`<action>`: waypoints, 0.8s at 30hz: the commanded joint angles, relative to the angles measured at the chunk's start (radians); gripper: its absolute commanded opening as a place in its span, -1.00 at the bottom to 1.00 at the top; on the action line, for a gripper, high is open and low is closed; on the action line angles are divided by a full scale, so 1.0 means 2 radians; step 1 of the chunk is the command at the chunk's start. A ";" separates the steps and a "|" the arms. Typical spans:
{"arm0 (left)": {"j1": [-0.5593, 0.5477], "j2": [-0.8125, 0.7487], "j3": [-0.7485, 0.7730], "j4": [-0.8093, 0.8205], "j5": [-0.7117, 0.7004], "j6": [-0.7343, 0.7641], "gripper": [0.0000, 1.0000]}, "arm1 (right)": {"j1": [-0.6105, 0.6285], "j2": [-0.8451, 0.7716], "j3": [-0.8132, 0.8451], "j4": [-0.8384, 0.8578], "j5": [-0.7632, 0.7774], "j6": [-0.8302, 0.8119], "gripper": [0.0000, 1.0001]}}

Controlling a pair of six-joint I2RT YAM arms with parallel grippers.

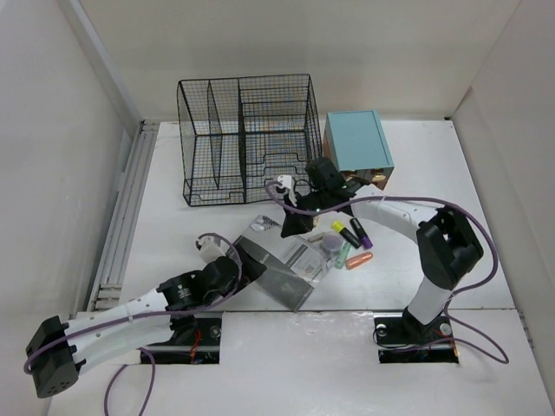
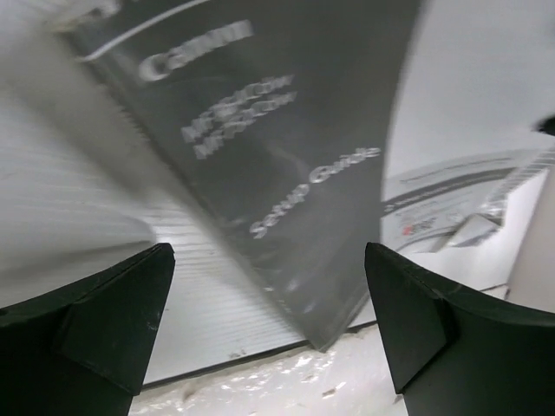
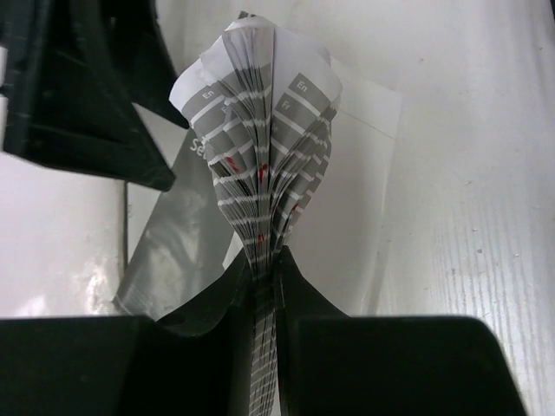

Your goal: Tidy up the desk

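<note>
The white desk (image 1: 434, 173) carries a clutter of papers and pens at its middle. My right gripper (image 1: 297, 222) is shut on a thick booklet (image 3: 260, 156) with grey-tabbed pages; the pages fan out beyond the fingertips (image 3: 303, 286). My left gripper (image 1: 246, 263) is open, its fingers (image 2: 95, 321) on either side of the corner of a dark grey Canon setup guide (image 2: 286, 147). The guide lies tilted on the desk in the top view (image 1: 282, 279). A clear bag of leaflets (image 1: 305, 257) lies beside it.
A black wire-mesh organizer (image 1: 247, 139) stands at the back. A teal drawer box (image 1: 355, 143) stands to its right. Several markers (image 1: 349, 238) in yellow, black, green and orange lie right of the papers. A grey rail (image 1: 121, 217) runs along the left edge.
</note>
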 commanded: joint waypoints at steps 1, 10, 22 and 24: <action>-0.001 -0.002 -0.014 -0.007 0.000 0.000 0.80 | -0.013 -0.017 0.025 -0.031 -0.099 -0.011 -1.00; -0.001 0.001 -0.044 0.107 0.000 0.033 0.70 | -0.047 0.005 0.053 -0.123 -0.237 -0.093 -1.00; -0.001 -0.052 -0.093 0.274 0.032 0.114 -0.65 | -0.047 0.083 0.128 -0.374 -0.281 -0.319 -1.00; -0.001 -0.073 -0.093 0.288 0.040 0.130 -1.00 | -0.047 0.088 0.128 -0.374 -0.275 -0.324 -1.00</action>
